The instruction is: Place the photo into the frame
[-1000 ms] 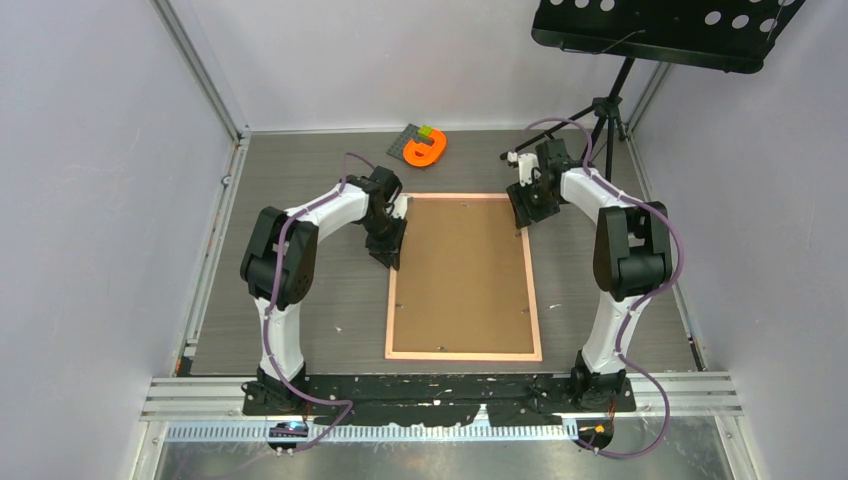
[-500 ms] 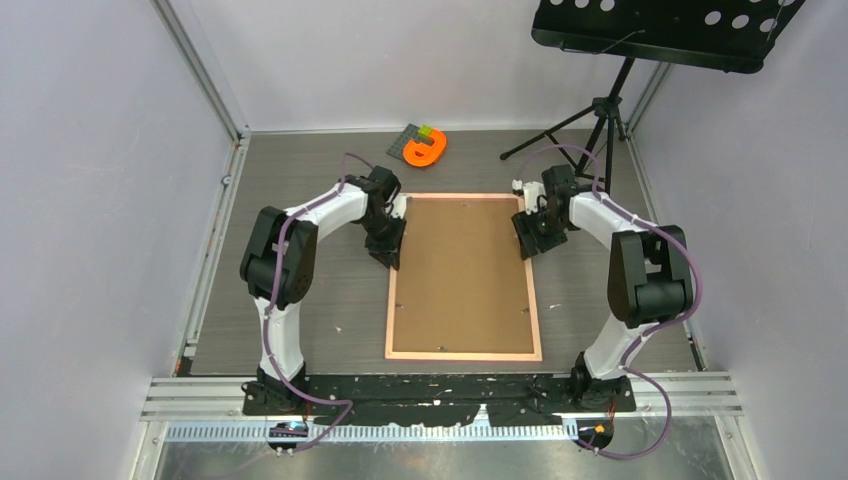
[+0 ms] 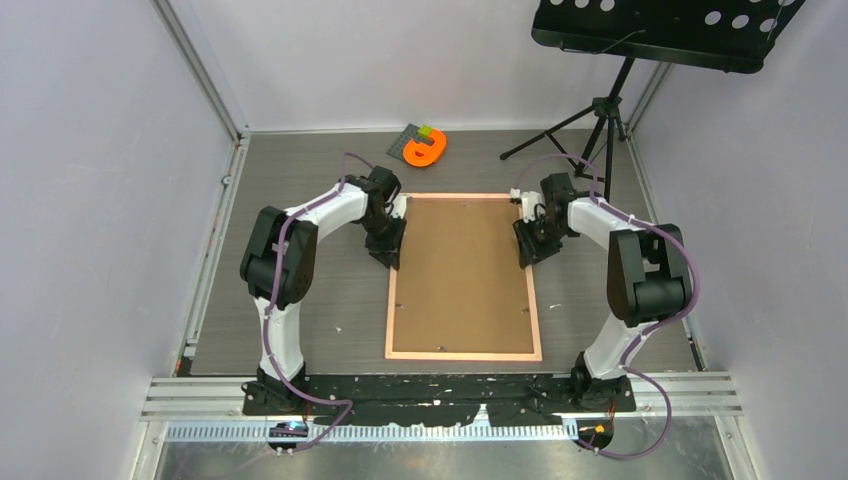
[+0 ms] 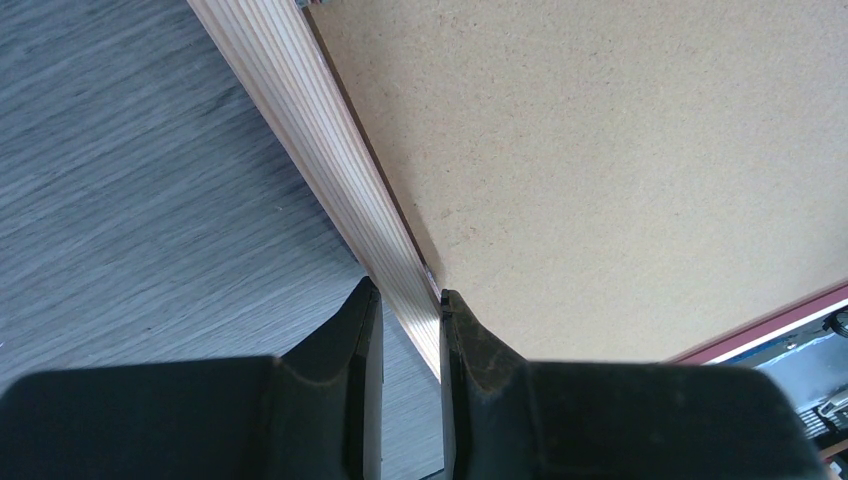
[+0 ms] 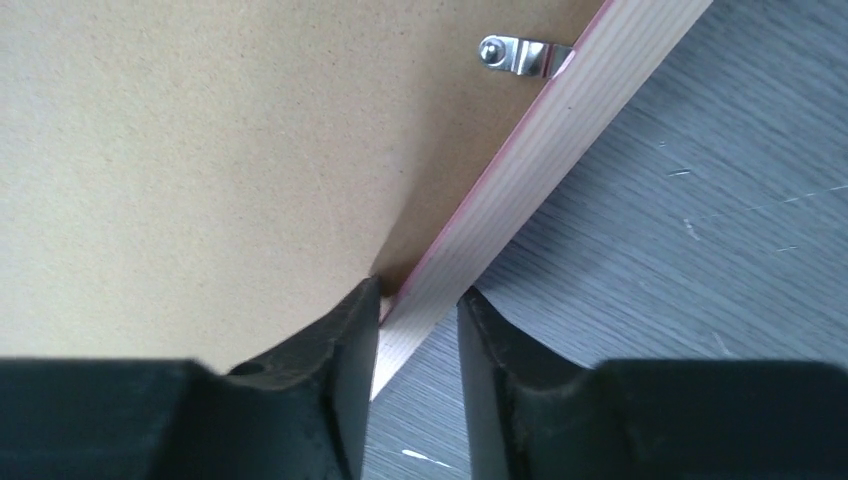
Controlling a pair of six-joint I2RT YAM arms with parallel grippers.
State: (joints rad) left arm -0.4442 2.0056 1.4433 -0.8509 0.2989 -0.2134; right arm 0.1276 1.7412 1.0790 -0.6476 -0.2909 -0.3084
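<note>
A thin pink rectangular picture frame (image 3: 465, 355) is seen lying face down in the middle of the grey wood-grain bench (image 3: 320, 300), its long sides running from 6 to 12 o'clock. A plain brown fibreboard backing board (image 3: 465, 270) is seated inside it. A small silver metal clip (image 5: 515, 55) reaches from the rail onto the board's edge, so the back appears fastened there. The photo cannot be seen in any view; if it is in the frame, it is hidden beneath the board.

The left pincer (image 4: 405, 300) is set narrow and clamped across the frame's 9 o'clock rail, towards the far end. One finger is on the outer edge and one at the inner lip. The right pincer (image 5: 420, 295) is placed astride the 3 o'clock rail opposite, a finger on each side; whether it is pressed firm cannot be told.

Matching holds on both long rails are judged to be meant for lifting or turning the wide frame level, without twist. Slipping on the thin rail is to be guarded against. A bright orange plastic piece (image 3: 425, 150) lies at 12 o'clock, well apart.
</note>
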